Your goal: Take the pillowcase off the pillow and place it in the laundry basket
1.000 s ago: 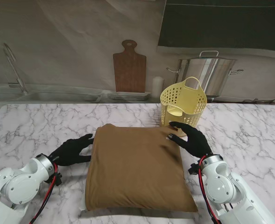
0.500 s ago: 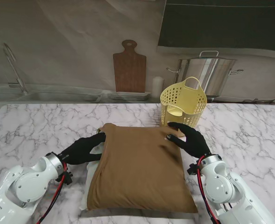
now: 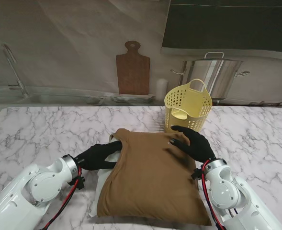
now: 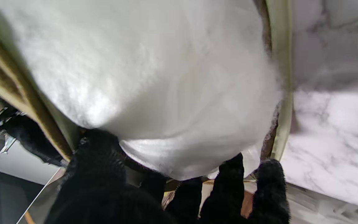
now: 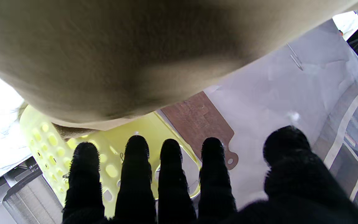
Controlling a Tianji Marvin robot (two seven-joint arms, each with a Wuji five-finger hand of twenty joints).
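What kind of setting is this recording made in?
Most likely a kitchen, possibly a mock-up: a marble-patterned counter, a sink with faucet at the far left, and a wooden cutting board and steel stockpot against the back wall.

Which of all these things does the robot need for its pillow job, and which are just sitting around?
Needed:
brown pillowcase
white pillow
yellow laundry basket
left hand
right hand

Just sitting around:
wooden cutting board
big metal pot
sink tap
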